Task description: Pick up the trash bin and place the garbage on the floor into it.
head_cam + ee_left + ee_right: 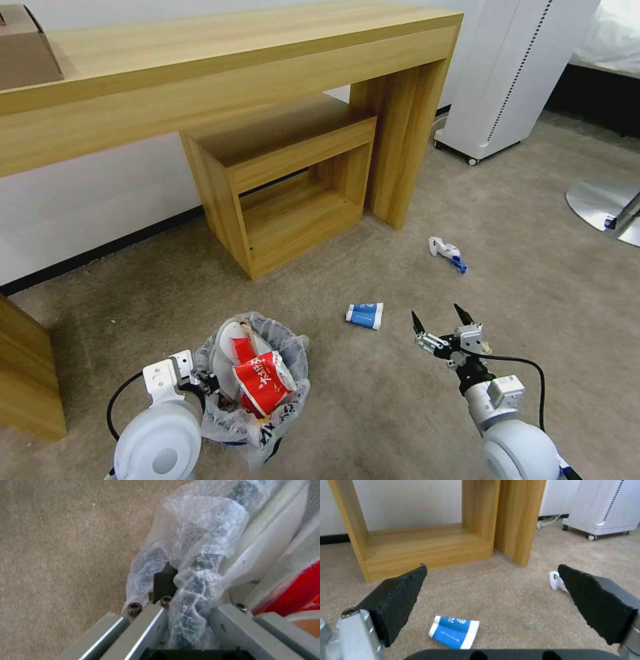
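Already mid-task, going by the head view: our left gripper, lower left of frame, is clamped on the rim of the bin, which sits low and left of centre. A red carton and white pieces are already inside. Our right gripper, lower right of centre, hangs with its fingers spread and nothing between them. On the floor, a blue packet lies just left of that gripper; a small white-and-blue scrap lies farther up, right of centre.

Left wrist view: our fingers pinch the crinkled bag over the bin's edge at centre frame. Red carton at the right edge. Carpet fills the left half.

Right wrist view: both black pads stand wide apart. Blue packet sits at lower centre, between and below them. White scrap shows beside the right pad, mid-right.

We judge the step to be collecting the remaining litter, packet first. The next move calls for lowering onto the packet, closing across its short side since it lies flat, then carrying it over the bin's mouth.
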### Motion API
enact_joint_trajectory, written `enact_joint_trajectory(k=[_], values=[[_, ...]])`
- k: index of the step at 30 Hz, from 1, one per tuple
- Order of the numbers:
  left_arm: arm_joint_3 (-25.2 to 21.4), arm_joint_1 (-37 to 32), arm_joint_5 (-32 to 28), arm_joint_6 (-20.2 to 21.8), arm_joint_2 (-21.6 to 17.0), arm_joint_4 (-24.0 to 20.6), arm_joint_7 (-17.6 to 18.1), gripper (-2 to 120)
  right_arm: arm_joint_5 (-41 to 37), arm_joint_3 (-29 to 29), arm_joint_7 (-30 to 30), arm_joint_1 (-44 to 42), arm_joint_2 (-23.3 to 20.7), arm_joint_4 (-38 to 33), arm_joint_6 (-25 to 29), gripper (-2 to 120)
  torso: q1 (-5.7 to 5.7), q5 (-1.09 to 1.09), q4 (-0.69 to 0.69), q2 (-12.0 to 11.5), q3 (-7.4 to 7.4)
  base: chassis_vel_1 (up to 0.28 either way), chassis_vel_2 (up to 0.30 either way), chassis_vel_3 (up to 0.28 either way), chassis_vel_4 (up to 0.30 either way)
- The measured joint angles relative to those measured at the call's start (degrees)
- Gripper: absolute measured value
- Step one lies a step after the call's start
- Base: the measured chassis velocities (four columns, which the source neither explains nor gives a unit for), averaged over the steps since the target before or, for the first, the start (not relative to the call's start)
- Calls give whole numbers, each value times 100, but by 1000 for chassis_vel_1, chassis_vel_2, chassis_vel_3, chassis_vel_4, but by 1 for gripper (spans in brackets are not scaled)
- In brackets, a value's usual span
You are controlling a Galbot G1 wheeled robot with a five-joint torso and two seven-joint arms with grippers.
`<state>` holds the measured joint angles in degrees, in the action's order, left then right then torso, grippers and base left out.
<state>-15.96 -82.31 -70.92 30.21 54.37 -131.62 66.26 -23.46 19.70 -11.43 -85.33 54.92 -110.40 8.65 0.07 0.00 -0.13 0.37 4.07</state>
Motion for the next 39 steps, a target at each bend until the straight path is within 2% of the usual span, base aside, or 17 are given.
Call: enact_joint_trajectory(k=[22, 33, 37, 39], values=[[-9, 48, -18, -5, -18, 53, 16, 0, -162, -404, -62, 266, -69, 161, -15, 100, 1, -1, 0, 0, 0, -69, 73, 69, -78], [-53, -16, 13, -7, -29, 53, 20, 0, 25, -624, 43, 477, -96, 322, 77, 100, 1, 0, 0, 0, 1, -50, 63, 53, -60], [-63, -38, 31, -2, -37, 32, 17, 0, -28, -847, 229, 643, -333, 374, 156, 100, 0, -1, -1, 0, 0, 0, 0, 0, 0], [-78, -42, 40, 1, -52, 21, 15, 0, -277, -1296, 408, 1140, -727, 574, 232, 100, 0, 0, 0, 0, 0, 0, 0, 0, 0]])
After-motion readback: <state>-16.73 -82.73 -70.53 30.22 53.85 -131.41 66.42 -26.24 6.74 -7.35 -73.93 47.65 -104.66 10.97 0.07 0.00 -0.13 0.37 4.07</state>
